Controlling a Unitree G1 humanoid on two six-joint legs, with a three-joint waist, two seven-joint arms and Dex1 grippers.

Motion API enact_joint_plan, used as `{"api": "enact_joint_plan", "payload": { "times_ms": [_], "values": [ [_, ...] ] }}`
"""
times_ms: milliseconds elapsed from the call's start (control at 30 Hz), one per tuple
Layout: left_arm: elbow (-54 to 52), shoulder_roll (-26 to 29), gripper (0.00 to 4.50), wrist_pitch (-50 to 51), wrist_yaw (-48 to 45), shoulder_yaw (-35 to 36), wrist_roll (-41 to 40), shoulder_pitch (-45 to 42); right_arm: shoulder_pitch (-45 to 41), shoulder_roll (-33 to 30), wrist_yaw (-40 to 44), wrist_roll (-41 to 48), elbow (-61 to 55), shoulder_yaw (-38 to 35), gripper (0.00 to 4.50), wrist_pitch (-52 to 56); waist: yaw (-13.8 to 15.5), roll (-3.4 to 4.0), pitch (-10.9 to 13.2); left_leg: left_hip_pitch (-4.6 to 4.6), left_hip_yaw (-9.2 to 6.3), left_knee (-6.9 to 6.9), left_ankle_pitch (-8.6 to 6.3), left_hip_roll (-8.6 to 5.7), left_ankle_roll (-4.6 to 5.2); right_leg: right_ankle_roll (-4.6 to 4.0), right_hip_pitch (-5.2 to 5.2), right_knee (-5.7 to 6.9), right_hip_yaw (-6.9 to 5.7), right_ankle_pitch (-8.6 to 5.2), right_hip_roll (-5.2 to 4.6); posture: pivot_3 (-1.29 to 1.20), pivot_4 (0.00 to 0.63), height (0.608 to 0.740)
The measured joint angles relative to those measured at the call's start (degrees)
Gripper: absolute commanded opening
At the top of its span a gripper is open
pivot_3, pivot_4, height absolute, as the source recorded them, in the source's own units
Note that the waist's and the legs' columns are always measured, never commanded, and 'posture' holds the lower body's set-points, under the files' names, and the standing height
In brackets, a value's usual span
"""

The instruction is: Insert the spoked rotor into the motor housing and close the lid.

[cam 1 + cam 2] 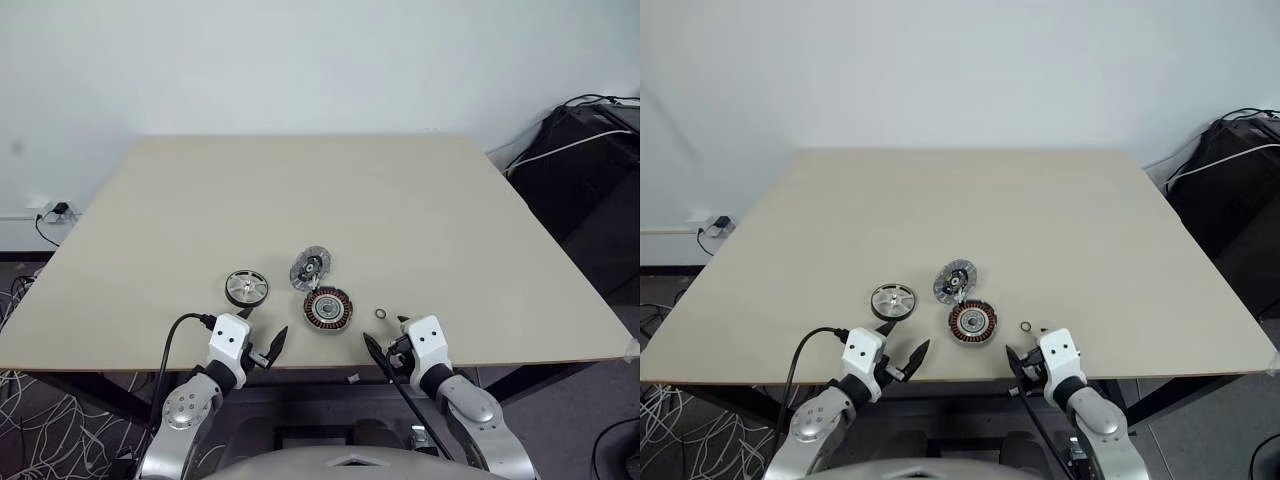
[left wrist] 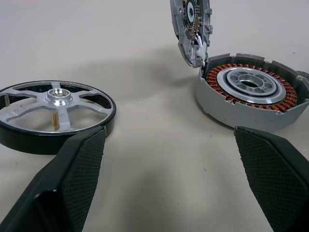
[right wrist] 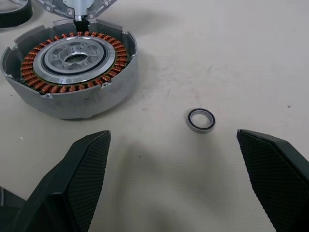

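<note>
While both arms wait at the near edge of the beige table (image 1: pixel 420 200), the motor housing (image 1: pixel 328 309) serves as the fixed mark for everything else. Farthest to its left lies the spoked rotor (image 1: pixel 246 287), flat on the tabletop, well apart from the housing, its silver spokes and dark rim facing up. The left gripper (image 1: pixel 262 348) hangs just nearer than the rotor and to the left of the housing, its two black fingers (image 2: pixel 72 179) spread wide with nothing between them; in the left wrist view the rotor sits just beyond one finger without touching it, and the housing beyond the other.

At the housing itself, the copper-brown windings and the central hub are exposed. The lid (image 1: pixel 311 268) stands tilted up at the housing's far-left edge, meeting the rim there.

Just right of the housing a small metal ring (image 1: pixel 381 314) lies flat on the table, close by but not touching it. The right gripper (image 1: pixel 385 345) hovers nearer than the ring and to the housing's right, its fingers (image 3: pixel 82 174) likewise wide apart and empty, with the ring lying beyond the gap between them and the housing ahead of the left one.
</note>
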Motion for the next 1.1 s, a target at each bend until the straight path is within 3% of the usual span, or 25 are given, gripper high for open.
{"api": "enact_joint_plan", "payload": {
  "times_ms": [667,1100],
  "values": [
    [0.00,0.00,4.48,-0.29,0.40,-0.16,1.05,-0.14,-0.82,1.77,-2.80,-0.42,-0.72,0.00,4.50,2.07,-0.01,0.01,0.00,-0.01,0.00,-0.01,0.00,0.00,0.00,0.00,-0.01,0.00,0.00,0.00,-0.02,0.00,0.000,0.740],
    [0.00,-0.10,4.48,-0.34,0.44,-0.32,1.79,-0.51,-9.94,6.85,-7.54,-1.61,7.73,-0.04,4.50,4.27,-0.07,0.02,0.00,-0.02,0.01,-0.05,0.01,-0.03,0.01,-0.28,-0.03,-0.02,0.00,0.17,0.01,0.00,0.000,0.740]
  ]
}}
